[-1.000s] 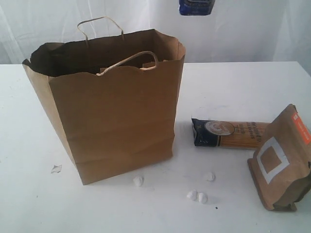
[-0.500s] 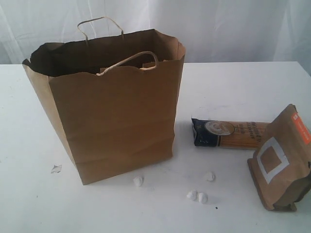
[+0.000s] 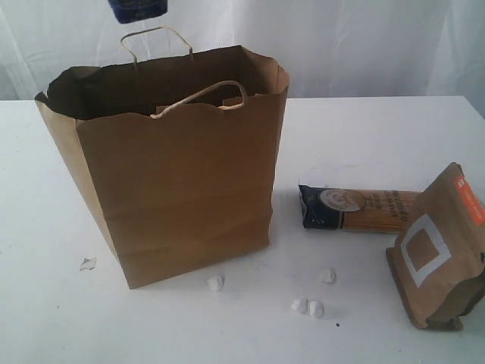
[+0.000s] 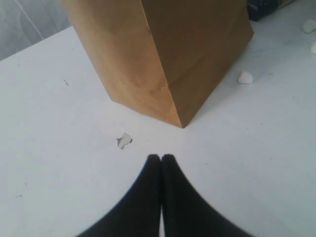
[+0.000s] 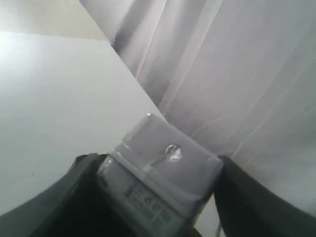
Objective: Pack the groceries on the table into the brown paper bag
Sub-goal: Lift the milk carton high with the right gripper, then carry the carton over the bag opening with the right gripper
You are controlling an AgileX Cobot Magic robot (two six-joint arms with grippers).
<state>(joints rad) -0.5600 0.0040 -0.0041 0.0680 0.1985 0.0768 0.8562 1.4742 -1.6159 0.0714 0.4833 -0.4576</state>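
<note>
The brown paper bag (image 3: pixel 182 182) stands open on the table (image 3: pixel 364 129), left of middle. High above its back handle, at the top edge of the exterior view, hangs a small white-blue carton (image 3: pixel 136 9). My right gripper (image 5: pixel 155 165) is shut on that carton (image 5: pixel 163 168), one finger on each side. A dark-blue spaghetti packet (image 3: pixel 356 210) lies right of the bag, and a brown pouch with an orange label (image 3: pixel 439 250) stands at the far right. My left gripper (image 4: pixel 161 158) is shut and empty, well above the table, out in front of the bag.
Small white crumbs (image 3: pixel 216 283) (image 3: pixel 307 306) lie in front of the bag. A torn scrap (image 3: pixel 88 264) lies at its left front and shows just ahead of the left fingertips (image 4: pixel 124 140). A white curtain hangs behind the table.
The carton in my right gripper has travelled leftward along the top of the exterior view, from right of the bag to above its back handle. The left gripper has stayed put.
</note>
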